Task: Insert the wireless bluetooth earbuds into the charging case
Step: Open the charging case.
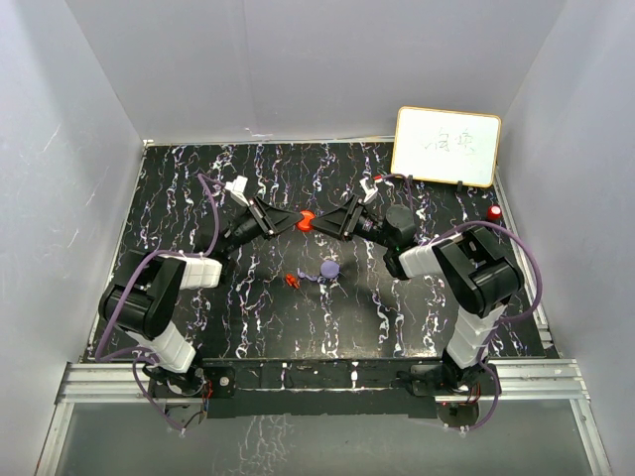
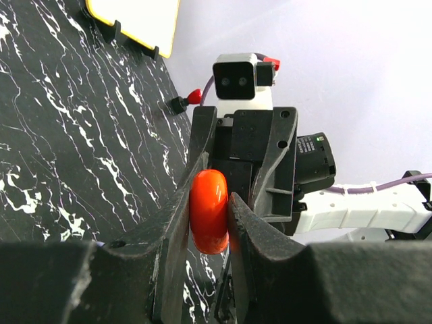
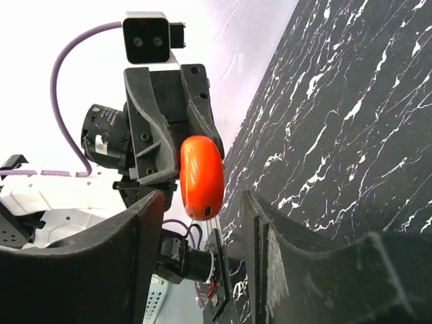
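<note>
My left gripper (image 2: 208, 233) clamps the red case (image 2: 208, 210); the right gripper (image 3: 202, 206), half open, faces it, holding nothing. I'd centre its 2 jaws before squeezing.

Two arms (image 1: 159, 297) (image 1: 476, 273), one red round case (image 1: 306, 220), one purple round case (image 1: 329, 268), one red earbud (image 1: 293, 281), one whiteboard (image 1: 445, 146).

A red charging case (image 2: 208, 210) is seen edge-on, clamped between the jaws of the left gripper (image 2: 216, 196), with the right gripper (image 2: 237, 172) faced just beyond toward 12 o'clock, the black marbled table (image 2: 67, 135) spread toward 9 o'clock and a yellow-rimmed board (image 2: 135, 17) cut off at 11 o'clock.
</note>
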{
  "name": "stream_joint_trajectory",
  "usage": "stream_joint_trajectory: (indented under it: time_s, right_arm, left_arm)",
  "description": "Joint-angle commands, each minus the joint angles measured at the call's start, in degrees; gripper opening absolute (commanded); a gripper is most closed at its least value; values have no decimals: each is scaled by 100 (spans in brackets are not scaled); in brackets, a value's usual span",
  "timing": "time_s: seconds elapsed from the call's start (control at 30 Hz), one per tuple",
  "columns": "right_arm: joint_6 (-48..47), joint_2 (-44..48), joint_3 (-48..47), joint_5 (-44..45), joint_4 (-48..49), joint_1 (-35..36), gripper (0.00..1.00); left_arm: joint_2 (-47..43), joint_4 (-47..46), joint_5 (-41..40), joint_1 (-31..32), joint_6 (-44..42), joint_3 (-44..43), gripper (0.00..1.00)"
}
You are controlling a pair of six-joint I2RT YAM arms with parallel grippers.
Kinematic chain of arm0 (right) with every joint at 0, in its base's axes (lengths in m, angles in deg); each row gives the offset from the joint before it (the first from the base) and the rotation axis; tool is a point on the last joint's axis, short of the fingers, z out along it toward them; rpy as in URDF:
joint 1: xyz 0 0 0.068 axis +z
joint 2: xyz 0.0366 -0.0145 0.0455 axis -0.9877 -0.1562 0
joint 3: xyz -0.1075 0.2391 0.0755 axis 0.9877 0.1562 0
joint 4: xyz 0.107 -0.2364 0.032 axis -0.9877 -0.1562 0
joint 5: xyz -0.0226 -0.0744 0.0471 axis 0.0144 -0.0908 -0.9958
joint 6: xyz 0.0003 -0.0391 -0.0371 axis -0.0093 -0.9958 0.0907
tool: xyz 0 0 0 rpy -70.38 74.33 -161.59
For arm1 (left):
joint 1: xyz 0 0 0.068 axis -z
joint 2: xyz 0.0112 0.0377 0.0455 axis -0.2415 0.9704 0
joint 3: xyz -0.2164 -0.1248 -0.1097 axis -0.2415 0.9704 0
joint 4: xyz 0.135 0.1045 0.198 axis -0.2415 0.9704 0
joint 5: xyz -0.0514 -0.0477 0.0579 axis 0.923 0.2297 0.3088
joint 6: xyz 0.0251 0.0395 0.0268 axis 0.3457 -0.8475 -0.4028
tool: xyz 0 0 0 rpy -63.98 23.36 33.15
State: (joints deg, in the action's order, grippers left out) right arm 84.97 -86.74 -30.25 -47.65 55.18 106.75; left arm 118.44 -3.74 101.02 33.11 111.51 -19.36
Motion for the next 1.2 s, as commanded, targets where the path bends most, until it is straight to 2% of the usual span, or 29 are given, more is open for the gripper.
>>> stream_joint_trajectory:
  time_s: [0.0, 0.13, 0.23, 1.17]
  right_arm:
    - [177, -71, -57, -67, 676, -4, 44]
    - [204, -116, -40, -75, 736, -5, 35]
    - [261, -173, -24, -83, 829, -7, 31]
    - [427, -800, 66, -35, 1165, -70, 33]
  left_arm:
    - [-131, -322, -110, 108, 3, 83, 0]
    - [-142, -321, -157, 137, 22, 73, 0]
    - [-147, -376, -170, 143, 102, 60, 0]
    - [-254, -383, -111, 154, 366, -38, 0]
